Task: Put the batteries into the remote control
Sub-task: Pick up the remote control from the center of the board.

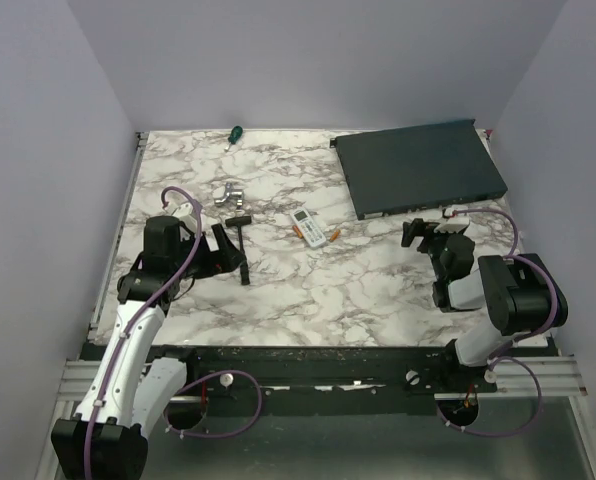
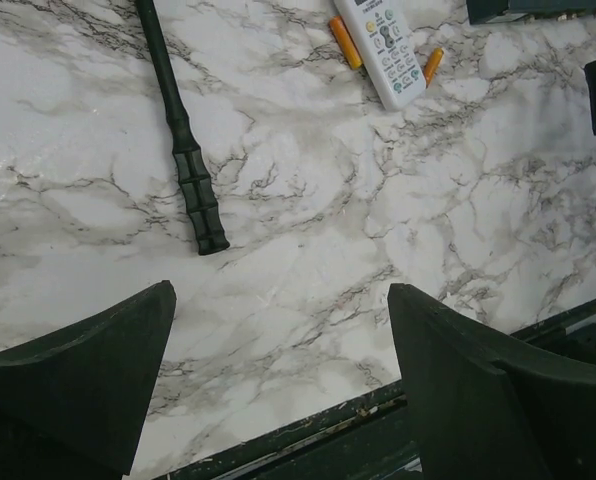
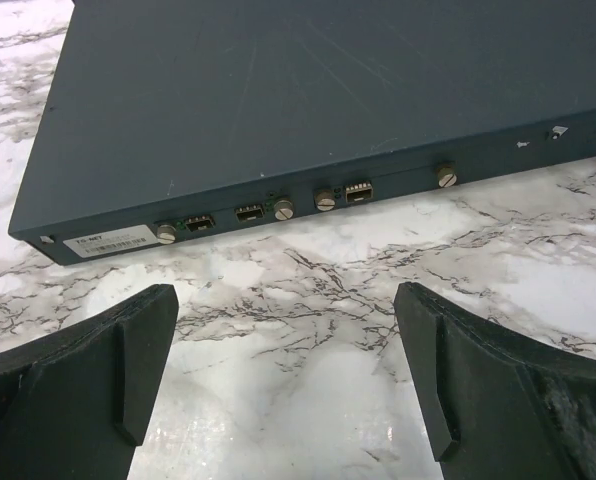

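Observation:
The white remote control (image 1: 310,227) lies face up at the middle of the marble table; it also shows in the left wrist view (image 2: 383,50). One orange battery (image 1: 297,232) lies along its left side and another orange battery (image 1: 334,235) at its right side. Both show in the left wrist view, the first (image 2: 345,42) and the second (image 2: 433,65). My left gripper (image 1: 228,252) is open and empty, left of the remote, over bare marble (image 2: 280,295). My right gripper (image 1: 423,232) is open and empty, right of the remote, facing the dark box (image 3: 283,295).
A black long-handled tool (image 1: 243,250) lies just beside the left gripper (image 2: 183,150). A silver bracket (image 1: 231,195) lies behind it. A green-handled screwdriver (image 1: 234,133) is at the far edge. The large dark flat box (image 1: 418,165) fills the far right (image 3: 308,100).

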{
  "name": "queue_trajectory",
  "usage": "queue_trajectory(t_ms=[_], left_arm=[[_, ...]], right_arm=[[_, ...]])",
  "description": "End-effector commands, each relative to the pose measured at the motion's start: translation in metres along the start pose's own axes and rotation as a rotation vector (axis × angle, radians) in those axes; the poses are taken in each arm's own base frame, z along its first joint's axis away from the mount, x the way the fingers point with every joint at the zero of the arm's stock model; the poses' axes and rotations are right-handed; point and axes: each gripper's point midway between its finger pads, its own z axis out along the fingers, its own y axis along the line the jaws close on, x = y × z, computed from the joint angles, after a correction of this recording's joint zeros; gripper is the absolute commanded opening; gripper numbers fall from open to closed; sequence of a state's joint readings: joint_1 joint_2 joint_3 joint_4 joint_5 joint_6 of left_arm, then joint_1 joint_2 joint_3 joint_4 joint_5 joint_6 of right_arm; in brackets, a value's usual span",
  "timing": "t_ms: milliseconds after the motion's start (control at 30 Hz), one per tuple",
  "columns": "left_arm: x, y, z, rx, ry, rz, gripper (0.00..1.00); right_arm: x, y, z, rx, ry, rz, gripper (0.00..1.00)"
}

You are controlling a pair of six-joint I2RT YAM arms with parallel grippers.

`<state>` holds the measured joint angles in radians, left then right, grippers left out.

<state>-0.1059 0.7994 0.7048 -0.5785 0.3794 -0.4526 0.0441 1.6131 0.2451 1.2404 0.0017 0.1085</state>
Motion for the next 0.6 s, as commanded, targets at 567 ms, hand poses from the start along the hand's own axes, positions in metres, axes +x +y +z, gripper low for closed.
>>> queue_trajectory(t_ms=[567], left_arm=[[-0.047,-0.021,-0.008,0.066,-0.217,-0.067,0.91]], right_arm=[[-0.013,-0.002,0.005,0.008,-0.048,-0.002,1.0]])
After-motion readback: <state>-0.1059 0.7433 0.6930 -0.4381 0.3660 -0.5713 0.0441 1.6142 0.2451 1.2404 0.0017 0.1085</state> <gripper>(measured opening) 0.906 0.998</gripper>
